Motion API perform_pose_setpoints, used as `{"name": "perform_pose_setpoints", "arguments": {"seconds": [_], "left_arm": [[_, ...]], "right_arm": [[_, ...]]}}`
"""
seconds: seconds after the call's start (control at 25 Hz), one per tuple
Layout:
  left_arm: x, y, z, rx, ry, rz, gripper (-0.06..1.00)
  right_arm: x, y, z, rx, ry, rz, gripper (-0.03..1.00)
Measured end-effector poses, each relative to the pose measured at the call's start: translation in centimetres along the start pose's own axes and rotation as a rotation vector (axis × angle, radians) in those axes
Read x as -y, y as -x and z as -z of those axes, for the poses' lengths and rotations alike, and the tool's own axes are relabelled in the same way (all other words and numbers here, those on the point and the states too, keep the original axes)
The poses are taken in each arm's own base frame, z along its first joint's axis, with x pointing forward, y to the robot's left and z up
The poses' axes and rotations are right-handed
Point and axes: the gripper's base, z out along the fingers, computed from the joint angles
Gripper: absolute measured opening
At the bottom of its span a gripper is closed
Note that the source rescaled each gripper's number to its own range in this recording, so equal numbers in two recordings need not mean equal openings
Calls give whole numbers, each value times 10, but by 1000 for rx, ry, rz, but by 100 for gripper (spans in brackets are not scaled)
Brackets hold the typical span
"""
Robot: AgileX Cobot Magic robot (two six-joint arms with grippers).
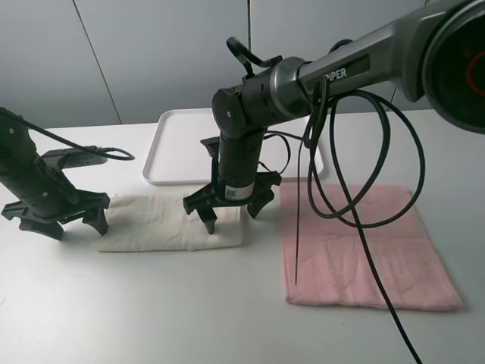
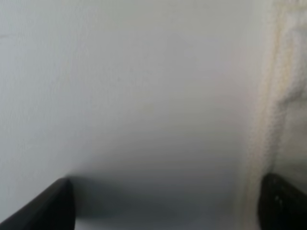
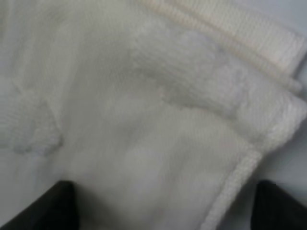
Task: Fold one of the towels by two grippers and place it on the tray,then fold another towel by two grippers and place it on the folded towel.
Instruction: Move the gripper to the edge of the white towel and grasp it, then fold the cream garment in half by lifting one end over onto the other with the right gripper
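Note:
The cream towel (image 1: pixel 159 224) lies on the table as a folded strip, in front of the white tray (image 1: pixel 178 144). My left gripper (image 1: pixel 76 226) is low at the strip's left end, jaws open. In the left wrist view this gripper (image 2: pixel 165 206) spans bare table, and the cream towel's edge (image 2: pixel 283 96) runs beside one fingertip. My right gripper (image 1: pixel 231 216) reaches down onto the strip's right end with its fingers spread. In the right wrist view the towel's corner (image 3: pixel 144 120) fills the gap between the fingers of the right gripper (image 3: pixel 163 208). The pink towel (image 1: pixel 364 250) lies flat at the right.
Black cables (image 1: pixel 356 174) hang from the right arm in loops over the pink towel. The tray holds nothing. A grey wall stands behind the white table (image 1: pixel 151 311).

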Motion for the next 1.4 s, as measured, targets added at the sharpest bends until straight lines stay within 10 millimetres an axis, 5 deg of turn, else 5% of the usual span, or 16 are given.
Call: {"name": "perform_pose_setpoints", "arguments": {"seconds": [0.36,0.96,1.4], "left_arm": [[0,0,0,0,1,-2,100],[0,0,0,0,2,-3,100],[0,0,0,0,2,-3,100]], "right_arm": [[-16,-3,-6,14,27,22,8],[-21,-3,3,50,24,52,6],[-38,-3,47,113,198,-12,6]]}}
